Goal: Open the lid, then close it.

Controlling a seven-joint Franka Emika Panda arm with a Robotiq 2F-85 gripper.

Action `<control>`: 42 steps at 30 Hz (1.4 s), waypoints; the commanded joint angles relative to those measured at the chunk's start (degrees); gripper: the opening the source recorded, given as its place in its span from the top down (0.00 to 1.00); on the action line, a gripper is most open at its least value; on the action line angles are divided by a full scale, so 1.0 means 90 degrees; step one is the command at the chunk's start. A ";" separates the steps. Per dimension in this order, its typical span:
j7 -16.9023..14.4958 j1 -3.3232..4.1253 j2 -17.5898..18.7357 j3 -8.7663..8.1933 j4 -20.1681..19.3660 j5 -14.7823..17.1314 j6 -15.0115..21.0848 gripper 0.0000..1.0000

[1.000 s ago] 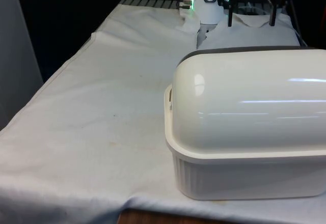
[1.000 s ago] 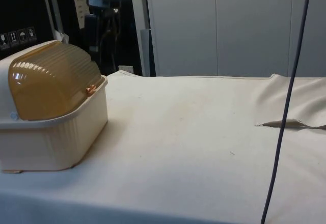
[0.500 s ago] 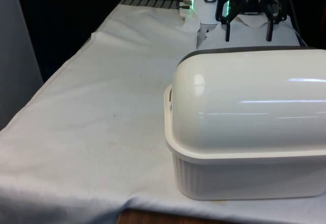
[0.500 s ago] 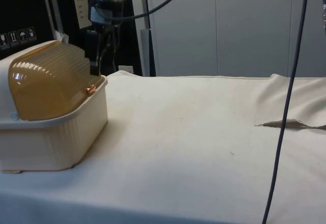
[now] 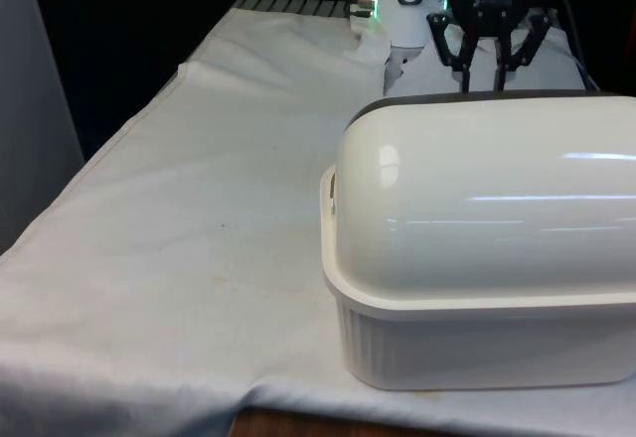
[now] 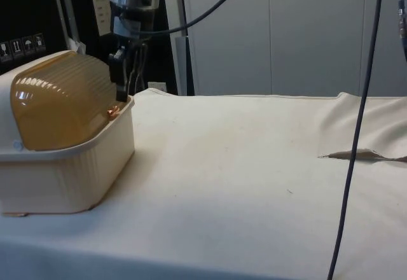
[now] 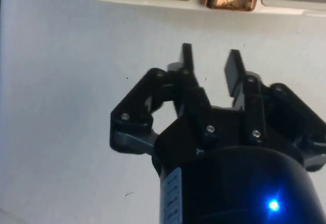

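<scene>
Bread box (image 5: 487, 248) sits close to us on the white cloth (image 5: 199, 238) with its lid (image 6: 63, 98) shut. Just behind it our gripper (image 7: 209, 66) hangs with its fingers parted and nothing in them, so we should go down straight and pinch the little amber handle (image 7: 230, 2). From the front, the box hides that handle and the fingertips, so we look from the side.

Bare white cloth (image 6: 254, 165) beside the closed bread box (image 6: 63, 140), its only obstacle.

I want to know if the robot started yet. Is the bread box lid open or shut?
Shut. The amber lid is rolled fully down to the bread box rim, its handle at the front edge. The gripper hangs close by, not touching it.
</scene>
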 commanded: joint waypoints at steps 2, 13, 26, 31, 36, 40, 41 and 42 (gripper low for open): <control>0.0108 0.0025 0.0006 -0.0051 -0.0032 -0.0127 0.0115 0.67; 0.0083 0.0025 0.0223 -0.0064 -0.0095 -0.0140 0.0586 1.00; 0.0076 0.0038 0.0662 -0.0121 -0.0102 -0.0204 0.1331 1.00; 0.0045 0.0025 0.0821 -0.0146 -0.0038 -0.0210 0.1477 1.00; -0.0019 0.0006 0.0853 -0.0166 0.0025 -0.0197 0.1458 1.00; -0.0057 0.0013 0.0809 -0.0185 0.0076 -0.0191 0.1343 1.00; -0.0070 0.0006 0.0802 -0.0191 0.0102 -0.0191 0.1305 1.00; -0.0076 0.0006 0.0802 -0.0191 0.0127 -0.0191 0.1267 1.00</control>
